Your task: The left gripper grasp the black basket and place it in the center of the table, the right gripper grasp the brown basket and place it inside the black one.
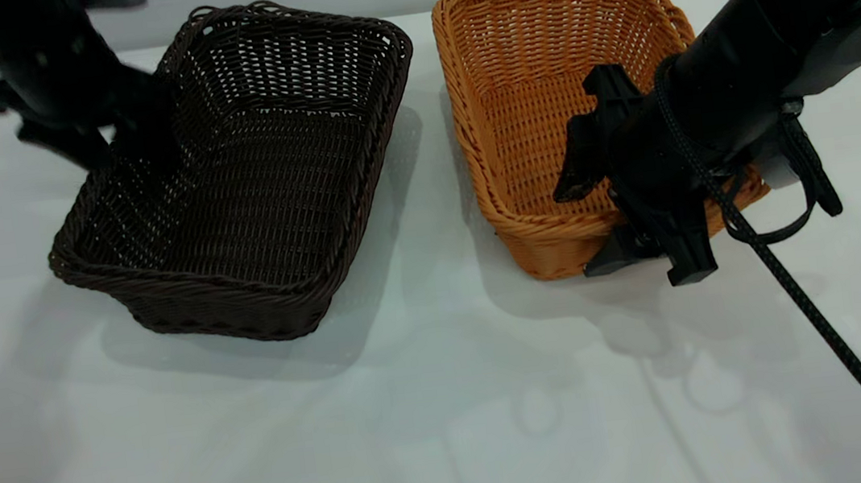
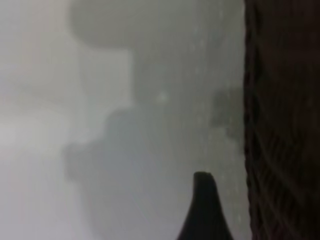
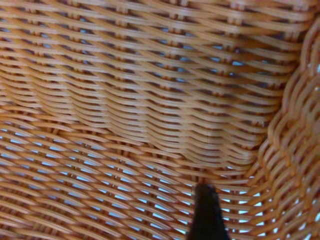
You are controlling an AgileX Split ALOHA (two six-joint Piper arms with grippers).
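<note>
Over at the desk's (image 1: 452, 433) 10 o'clock, the black basket (image 1: 244, 173) is being straddled at its left wall by the left end effector (image 1: 124, 151); its fingers are spread. Its long axis is running roughly 1 to 7 o'clock. At 2 o'clock, the brown basket's (image 1: 544, 99) near wall is being bracketed by the right end effector (image 1: 598, 222), fingers spread, one inside, one outside. Two baskets, two arms.

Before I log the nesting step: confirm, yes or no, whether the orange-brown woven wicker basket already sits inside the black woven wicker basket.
No: in the exterior view the orange-brown woven wicker basket stands beside the black woven wicker basket on the pale grey-white table, a gap between them.
</note>
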